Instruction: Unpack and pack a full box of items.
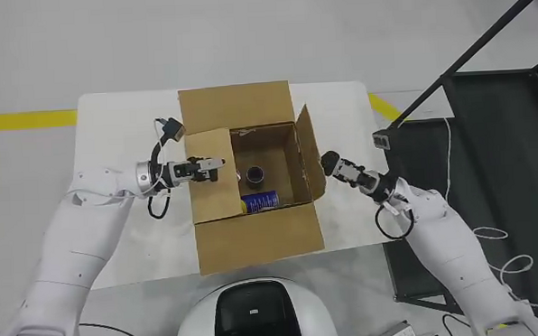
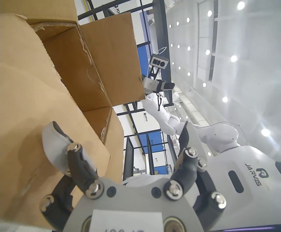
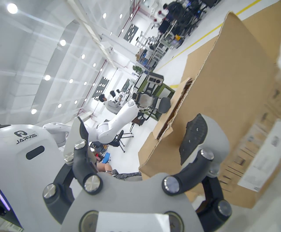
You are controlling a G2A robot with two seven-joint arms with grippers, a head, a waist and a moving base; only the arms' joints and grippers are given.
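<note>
Note that your cardboard box (image 1: pixel 235 106) stands open on the counter (image 1: pixel 123 129), a blue can (image 1: pixel 260 201) lying inside, while the left gripper (image 1: pixel 213 163) at the left flap (image 1: pixel 211 193) and the right gripper (image 1: pixel 327 161) beside the right flap (image 1: pixel 309 157) gape wide and empty — apparently folding both flaps inward to close the box.

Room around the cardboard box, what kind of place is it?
Likely a big robot lab or workshop hall: rows of ceiling lights, a yellow floor line, and office chairs beyond the cardboard box.
</note>
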